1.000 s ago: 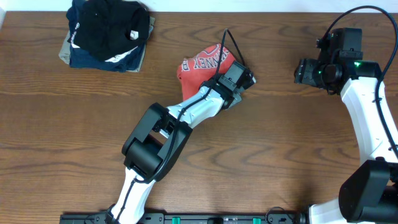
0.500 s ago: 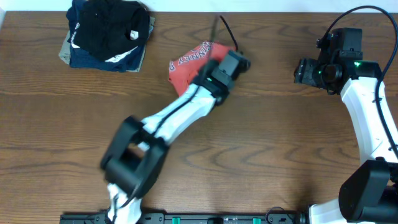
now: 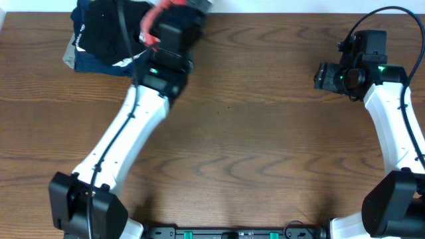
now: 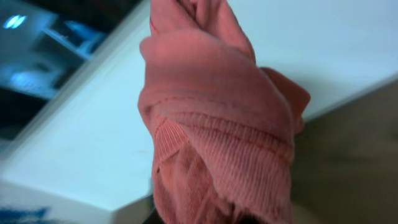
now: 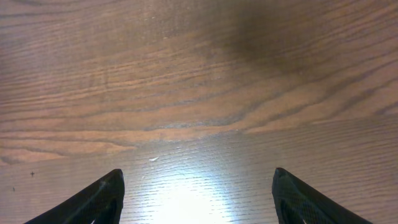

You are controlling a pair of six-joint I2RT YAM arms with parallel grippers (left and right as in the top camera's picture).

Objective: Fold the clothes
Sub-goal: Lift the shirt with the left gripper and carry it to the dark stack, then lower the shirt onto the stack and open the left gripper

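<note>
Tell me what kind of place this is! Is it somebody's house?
Probably a robot lab or test bench, not a house: two robot arms stand at a wooden table, one holding a red shirt, near a pile of folded clothes.

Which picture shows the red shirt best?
The left wrist view: the bunched shirt fills it, seams plain. Overhead shows only a small red bit at the top edge. The right wrist view shows just table.

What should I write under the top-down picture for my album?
Left gripper holds the bunched red-orange T-shirt at the table's far edge beside the dark clothes pile; right gripper hangs open.
</note>
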